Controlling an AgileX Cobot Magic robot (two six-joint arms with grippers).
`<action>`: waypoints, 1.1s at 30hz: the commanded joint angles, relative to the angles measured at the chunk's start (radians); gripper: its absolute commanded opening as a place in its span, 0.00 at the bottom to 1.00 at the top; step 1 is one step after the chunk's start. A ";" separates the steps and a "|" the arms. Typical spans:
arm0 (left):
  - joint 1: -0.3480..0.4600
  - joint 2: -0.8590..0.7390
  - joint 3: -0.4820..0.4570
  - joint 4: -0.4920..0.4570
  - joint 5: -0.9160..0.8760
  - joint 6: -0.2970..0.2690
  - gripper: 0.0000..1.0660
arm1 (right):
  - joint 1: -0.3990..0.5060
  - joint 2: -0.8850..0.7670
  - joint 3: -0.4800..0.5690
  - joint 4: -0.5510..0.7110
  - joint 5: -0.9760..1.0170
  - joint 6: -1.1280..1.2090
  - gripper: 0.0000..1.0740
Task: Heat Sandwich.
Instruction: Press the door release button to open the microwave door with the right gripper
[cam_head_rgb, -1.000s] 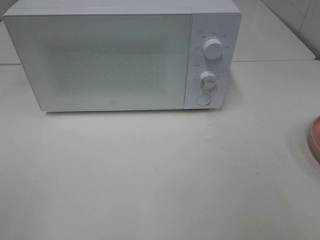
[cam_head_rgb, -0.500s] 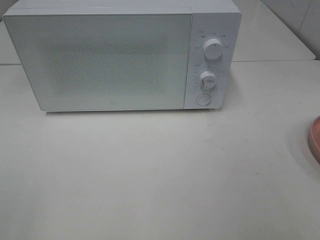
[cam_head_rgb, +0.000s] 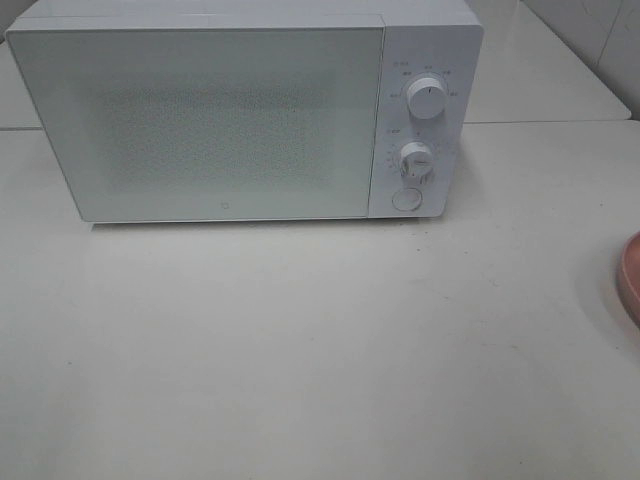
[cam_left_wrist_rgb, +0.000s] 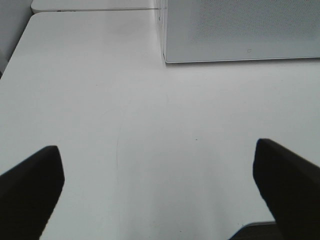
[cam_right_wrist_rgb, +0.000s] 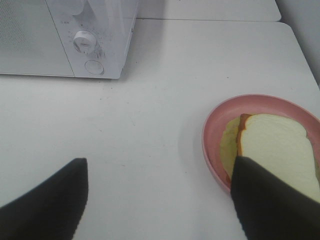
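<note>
Table (cam_head_rgb: 300, 350) | left jaws, right jaws spread, empty | sandwich (cam_right_wrist_rgb: 272, 145) on plate (cam_right_wrist_rgb: 207, 137) beside right

White counter (cam_head_rgb: 320, 350) carrying a white microwave (cam_head_rgb: 220, 120), door closed, at the rear; a round pink plate (cam_right_wrist_rgb: 206, 135) rests at the right, well apart from it. A faint line behind may be a joint.

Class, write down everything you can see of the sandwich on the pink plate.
The sandwich lies flat in the round pink plate: a pale, soft-looking bread slice on top, an orange-brown edge, a yellow-green layer beneath. One finger of the open right gripper hides one corner.
</note>
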 joint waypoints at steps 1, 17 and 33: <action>0.003 -0.023 0.001 -0.006 -0.013 -0.005 0.92 | -0.007 0.054 -0.001 0.000 -0.068 0.009 0.71; 0.003 -0.023 0.001 -0.006 -0.013 -0.005 0.92 | -0.007 0.369 0.000 0.000 -0.387 0.008 0.71; 0.003 -0.023 0.001 -0.006 -0.013 -0.005 0.92 | -0.007 0.673 0.000 0.000 -0.774 0.028 0.71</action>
